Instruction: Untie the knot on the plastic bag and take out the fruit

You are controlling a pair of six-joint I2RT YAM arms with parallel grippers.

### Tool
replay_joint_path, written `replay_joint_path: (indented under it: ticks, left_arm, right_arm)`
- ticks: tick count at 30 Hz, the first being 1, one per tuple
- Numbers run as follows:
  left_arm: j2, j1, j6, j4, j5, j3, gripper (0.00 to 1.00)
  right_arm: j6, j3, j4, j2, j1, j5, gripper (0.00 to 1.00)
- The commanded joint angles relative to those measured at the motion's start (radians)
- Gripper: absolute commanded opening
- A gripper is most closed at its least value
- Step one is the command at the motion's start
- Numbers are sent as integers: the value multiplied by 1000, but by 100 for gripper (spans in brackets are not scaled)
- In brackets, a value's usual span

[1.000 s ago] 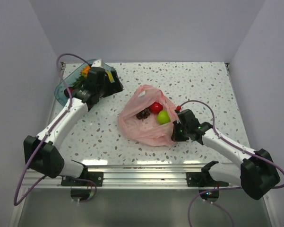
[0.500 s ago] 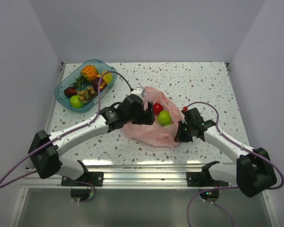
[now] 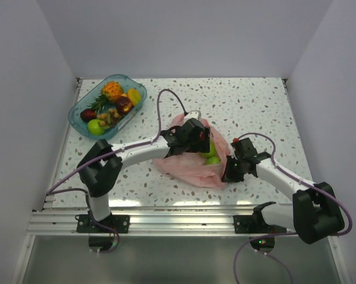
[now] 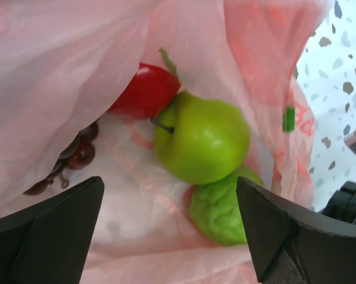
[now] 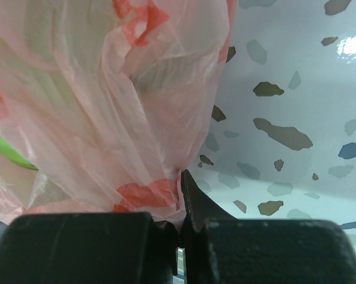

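The pale-pink plastic bag [image 3: 186, 167] lies mid-table with its mouth gaping; no knot shows. My left gripper [image 3: 201, 144] reaches into that mouth, open. In the left wrist view its black fingers [image 4: 53, 234] stand wide on either side of the fruit, touching none: a smooth green apple [image 4: 202, 141], a red fruit [image 4: 143, 92], dark grapes [image 4: 77, 158] and a bumpy green fruit [image 4: 225, 208]. My right gripper [image 3: 229, 173] is shut on the bag's right-hand edge; the wrist view shows thin pink plastic [image 5: 160, 195] pinched between its fingertips [image 5: 192, 198].
A clear blue tray [image 3: 77, 112] at the far left holds a small pineapple [image 3: 112, 90] and several other fruits. The left arm stretches from the near-left base across to the bag. White walls close the table at the back and sides.
The left arm has swung across and down over the bag and pushed its open gripper into the mouth. The right gripper has stayed shut on the bag's edge, shifting slightly.
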Motion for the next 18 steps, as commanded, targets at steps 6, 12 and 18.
replay_joint_path:
  ticks: [6, 12, 18]
  left_arm:
    - [121, -26, -51, 119, -102, 112, 100]
    - [210, -27, -61, 114, -112, 144, 100]
    - [250, -32, -55, 105, -109, 170, 95]
  right_arm:
    - [3, -13, 10, 1, -1, -39, 0]
    - [-1, -19, 27, 15, -2, -53, 0]
    - [-3, -24, 40, 21, -2, -57, 0]
